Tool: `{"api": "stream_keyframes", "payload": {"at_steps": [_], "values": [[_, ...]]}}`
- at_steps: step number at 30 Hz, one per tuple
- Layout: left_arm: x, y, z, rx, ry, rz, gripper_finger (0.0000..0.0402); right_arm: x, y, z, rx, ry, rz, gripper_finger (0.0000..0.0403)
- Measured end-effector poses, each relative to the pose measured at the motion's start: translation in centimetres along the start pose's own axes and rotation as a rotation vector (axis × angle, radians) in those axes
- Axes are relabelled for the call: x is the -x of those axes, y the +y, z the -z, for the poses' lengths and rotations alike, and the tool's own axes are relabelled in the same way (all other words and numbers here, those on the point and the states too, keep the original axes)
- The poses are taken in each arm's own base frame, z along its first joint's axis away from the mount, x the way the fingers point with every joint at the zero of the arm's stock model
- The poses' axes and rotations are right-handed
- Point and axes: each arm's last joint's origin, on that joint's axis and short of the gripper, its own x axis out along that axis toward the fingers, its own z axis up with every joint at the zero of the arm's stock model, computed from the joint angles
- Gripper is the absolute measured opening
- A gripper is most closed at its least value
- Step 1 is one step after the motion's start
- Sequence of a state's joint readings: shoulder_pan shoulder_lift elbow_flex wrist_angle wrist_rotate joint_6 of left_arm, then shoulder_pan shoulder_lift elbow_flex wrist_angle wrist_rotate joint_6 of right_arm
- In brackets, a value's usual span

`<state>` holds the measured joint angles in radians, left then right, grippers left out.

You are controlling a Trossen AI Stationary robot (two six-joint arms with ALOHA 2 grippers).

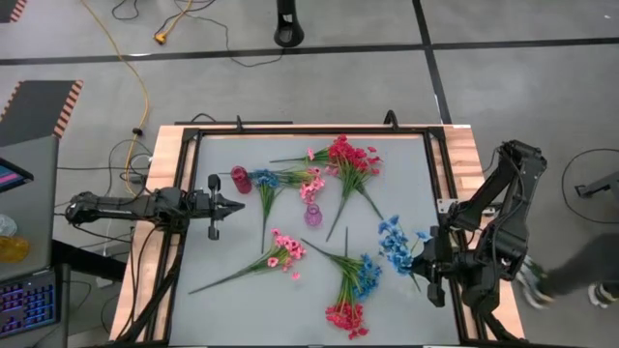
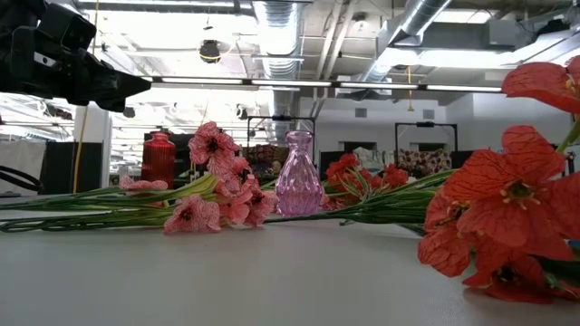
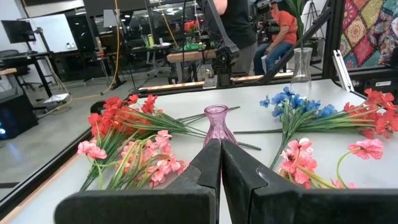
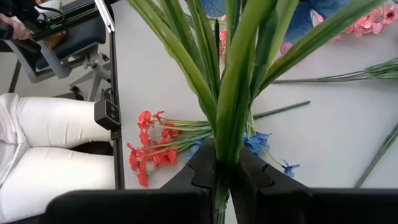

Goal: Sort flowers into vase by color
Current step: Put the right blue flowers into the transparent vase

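Pink, red and blue flower sprigs lie scattered on the grey table (image 1: 222, 145). A red vase (image 1: 240, 179) and a pink-purple vase (image 1: 312, 215) stand upright among them. My right gripper (image 1: 428, 263) is at the table's right edge, shut on a blue sprig (image 1: 395, 242). My left gripper (image 1: 232, 205) hovers shut and empty at the table's left side, just near of the red vase. In the left wrist view it (image 3: 221, 163) points at the pink-purple vase (image 3: 216, 123). My right gripper pinches the blue sprig between its two fingers by the bundle of green stems and leaves (image 4: 227, 140), low on the sprig. The leaves fan out ahead of the fingers, toward the table's left. The blossom end is cut off by the wrist picture's edge.
Loose sprigs: red and pink at the far middle (image 1: 348, 159), blue by the red vase (image 1: 263, 180), pink near left (image 1: 285, 249), blue and red near middle (image 1: 353, 290). A clear vase (image 3: 300, 65) stands at the table's right side. A person sits beyond the right edge (image 4: 43, 149).
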<state>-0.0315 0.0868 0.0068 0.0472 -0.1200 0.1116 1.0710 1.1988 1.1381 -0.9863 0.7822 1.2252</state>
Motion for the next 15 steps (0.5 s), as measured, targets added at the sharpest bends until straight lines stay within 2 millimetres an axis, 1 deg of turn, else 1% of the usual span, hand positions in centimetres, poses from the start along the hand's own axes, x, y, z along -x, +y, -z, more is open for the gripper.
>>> {"api": "stream_keyframes", "payload": {"at_steps": [4, 7, 11, 15], "values": [[0.0, 0.01, -0.01, 0.0, 0.0, -0.001, 0.0, 0.0, 0.0, 0.0, -0.027, 0.0, 0.0, 0.0058], [0.0, 0.0, 0.0, 0.0, 0.0, 0.0, 0.0, 0.0, 0.0, 0.0, -0.03, 0.0, 0.0, 0.0069], [0.0, 0.0, -0.01, 0.0, -0.001, 0.0, 0.0, 0.0, -0.01, 0.0, -0.031, 0.0, 0.001, 0.0102], [0.0, 0.0, -0.01, 0.0, 0.0, -0.001, 0.0, 0.01, 0.0, 0.01, -0.031, 0.005, -0.002, 0.0147]]}}
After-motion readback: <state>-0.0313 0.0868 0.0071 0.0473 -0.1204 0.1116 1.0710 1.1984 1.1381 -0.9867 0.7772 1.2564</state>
